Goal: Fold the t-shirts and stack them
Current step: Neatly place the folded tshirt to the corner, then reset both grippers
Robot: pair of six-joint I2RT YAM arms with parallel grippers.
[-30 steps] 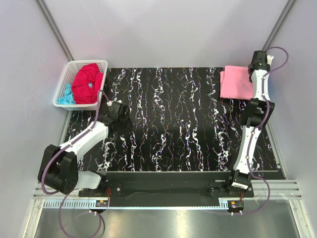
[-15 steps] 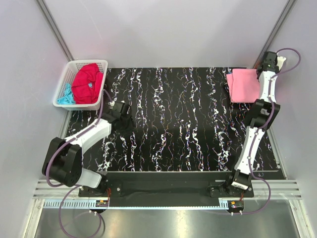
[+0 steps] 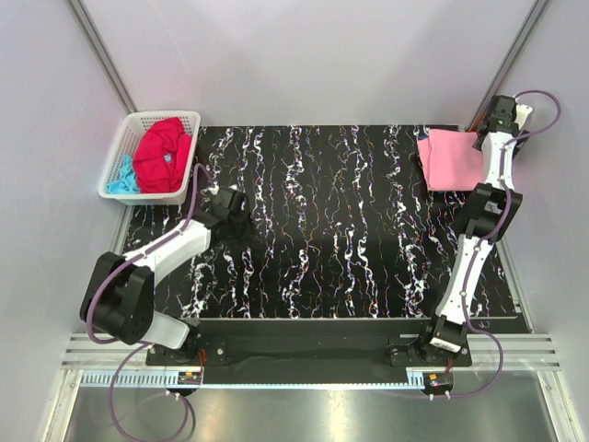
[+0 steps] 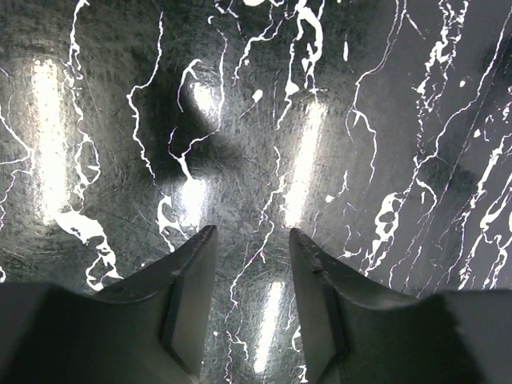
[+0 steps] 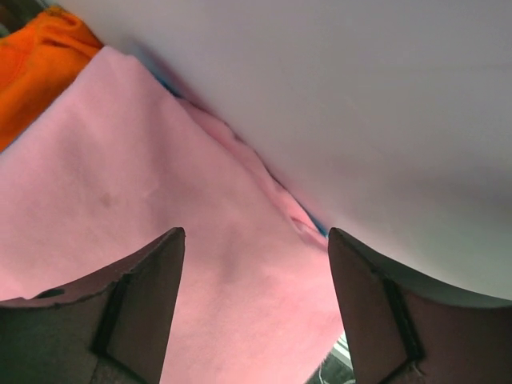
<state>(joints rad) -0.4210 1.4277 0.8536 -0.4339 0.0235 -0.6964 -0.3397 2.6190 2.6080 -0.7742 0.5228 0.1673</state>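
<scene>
A folded light pink t-shirt [image 3: 451, 158] lies at the far right corner of the table, on top of an orange t-shirt [image 5: 32, 56] and a sliver of blue cloth [image 5: 318, 226]. My right gripper [image 3: 502, 112] hovers at its back right edge, close to the wall. In the right wrist view this gripper [image 5: 256, 232] is open, with the pink t-shirt [image 5: 160, 184] lying free below it. A crimson red t-shirt [image 3: 164, 152] and a pale aqua one [image 3: 120, 177] fill the basket. My left gripper [image 3: 239, 224] is open over bare table [image 4: 252, 232].
The white lattice basket [image 3: 138, 118] stands at the far left corner, on the black marbled table [image 3: 350, 230]. Grey walls close in on both sides, and the right wall [image 5: 360, 96] is very near the right gripper.
The right gripper has opened and let go of the pink t-shirt, which now rests on the stack. The left arm has swung a little to the right and its jaws have widened slightly.
</scene>
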